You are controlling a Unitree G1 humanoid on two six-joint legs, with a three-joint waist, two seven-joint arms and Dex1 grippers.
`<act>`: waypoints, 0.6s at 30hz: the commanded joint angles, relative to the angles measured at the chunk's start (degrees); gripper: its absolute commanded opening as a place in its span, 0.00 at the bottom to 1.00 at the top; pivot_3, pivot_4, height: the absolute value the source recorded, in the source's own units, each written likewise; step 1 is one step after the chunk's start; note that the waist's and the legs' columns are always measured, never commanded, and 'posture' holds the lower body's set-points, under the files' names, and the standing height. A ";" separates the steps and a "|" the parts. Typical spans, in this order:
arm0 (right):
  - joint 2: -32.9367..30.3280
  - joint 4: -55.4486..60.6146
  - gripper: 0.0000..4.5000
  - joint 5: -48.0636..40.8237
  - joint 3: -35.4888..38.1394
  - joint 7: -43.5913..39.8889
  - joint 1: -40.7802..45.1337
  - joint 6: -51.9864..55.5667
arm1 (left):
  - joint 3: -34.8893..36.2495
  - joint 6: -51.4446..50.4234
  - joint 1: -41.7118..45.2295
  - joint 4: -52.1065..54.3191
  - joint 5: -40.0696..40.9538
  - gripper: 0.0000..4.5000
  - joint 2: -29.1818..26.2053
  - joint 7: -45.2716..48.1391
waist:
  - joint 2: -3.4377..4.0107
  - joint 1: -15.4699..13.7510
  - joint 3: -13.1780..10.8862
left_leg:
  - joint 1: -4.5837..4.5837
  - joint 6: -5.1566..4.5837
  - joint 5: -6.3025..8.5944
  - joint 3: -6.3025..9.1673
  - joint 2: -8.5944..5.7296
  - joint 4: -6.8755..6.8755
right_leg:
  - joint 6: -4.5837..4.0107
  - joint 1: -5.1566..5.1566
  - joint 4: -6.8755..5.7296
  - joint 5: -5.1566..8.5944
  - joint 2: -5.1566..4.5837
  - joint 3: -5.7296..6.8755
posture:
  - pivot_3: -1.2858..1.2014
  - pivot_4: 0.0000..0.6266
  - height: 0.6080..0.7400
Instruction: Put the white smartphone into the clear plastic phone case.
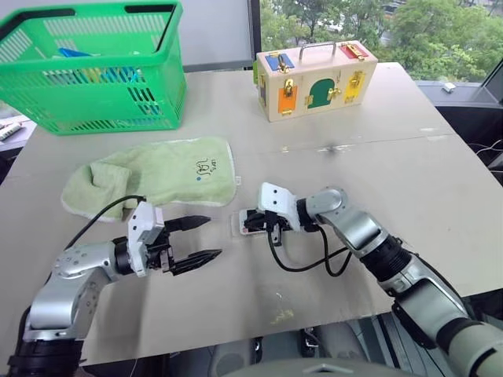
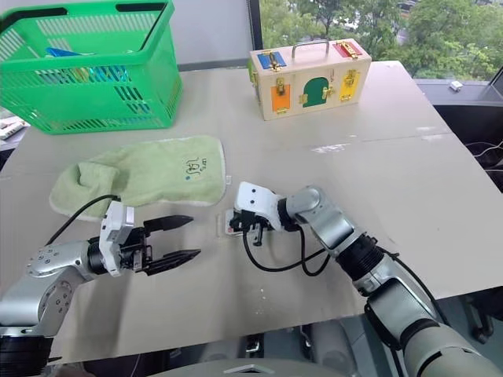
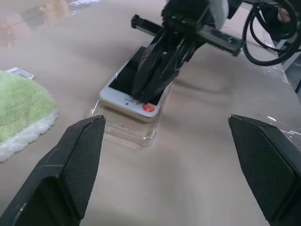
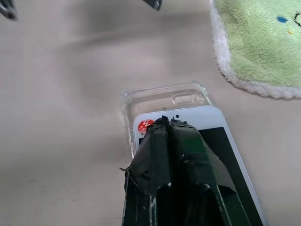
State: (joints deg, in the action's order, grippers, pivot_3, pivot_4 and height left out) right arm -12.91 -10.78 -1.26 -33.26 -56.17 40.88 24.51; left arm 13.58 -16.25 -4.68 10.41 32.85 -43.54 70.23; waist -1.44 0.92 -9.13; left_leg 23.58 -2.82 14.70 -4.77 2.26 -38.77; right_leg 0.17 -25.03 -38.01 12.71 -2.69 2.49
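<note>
Table [image 1: 409, 181], pale tan top, its near edge and parts of its side edges showing in the head views.

White smartphone [image 3: 123, 88]: lying flat, screen up, near the middle of the table, just off the near corner of the green towel. One white end with a red round sticker [image 3: 148, 107] shows plainly; the far end is hidden under the right gripper. It rests partly over the clear plastic phone case [image 4: 162, 96], whose free end with the camera cut-out sticks out past the phone's stickered end. Whether the phone is seated within the case walls or only lying on top cannot be told.

Right gripper [image 3: 142, 96]: fingers pressed together, nothing between them, tips bearing down on the phone's face close to the sticker. In its own wrist view the fingers cover most of the screen.

Left gripper [image 1: 203, 239]: spread wide, holding nothing, hovering above the table near the phone and apart from it.

Green towel [image 1: 157, 174]: bunched at one end, small embroidered mark on it.

Green basket [image 1: 94, 67]: far left corner; contents visible through the mesh but not identifiable.

Wooden latch box [image 1: 316, 78]: far side, coloured doors, metal handle on top.
</note>
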 commanded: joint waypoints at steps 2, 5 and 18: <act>-0.35 -9.56 0.01 4.07 -3.78 -1.47 -0.79 0.72 | 1.46 -0.35 0.48 1.90 1.31 0.96 -0.83 -0.27 | 0.04 0.00 0.04 | -0.30 0.01 0.00 0.01 0.01 0.02 | 0.03 0.25 0.02 0.02 0.00 0.00 | 0.52 0.24 1.00; 0.17 -11.62 0.01 3.39 -4.31 -4.60 -0.71 1.47 | 1.21 -0.50 1.02 1.67 1.24 0.96 -0.85 -0.23 | 0.12 0.00 0.19 | -0.87 0.02 0.02 -0.12 0.00 0.26 | 0.16 0.63 0.08 0.12 -0.21 0.07 | 0.52 0.24 1.00; 0.07 11.57 0.01 -9.57 13.11 -1.41 -6.20 6.66 | -1.06 0.43 2.14 -0.80 -2.62 0.96 -0.23 -2.57 | 0.34 -0.18 0.35 | -0.36 0.07 0.03 -0.04 0.00 0.52 | -0.18 0.29 0.29 -0.02 -0.58 0.59 | 0.52 0.24 1.00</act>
State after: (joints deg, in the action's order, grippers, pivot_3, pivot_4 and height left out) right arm -11.93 -7.06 -7.96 -23.75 -58.42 34.74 29.01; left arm 12.77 -16.89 -3.00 9.79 31.38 -43.54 68.68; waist -1.11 0.74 -8.78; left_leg 23.42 -2.75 14.72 -4.78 2.25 -38.30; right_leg -0.01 -24.92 -37.73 12.68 -3.28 3.10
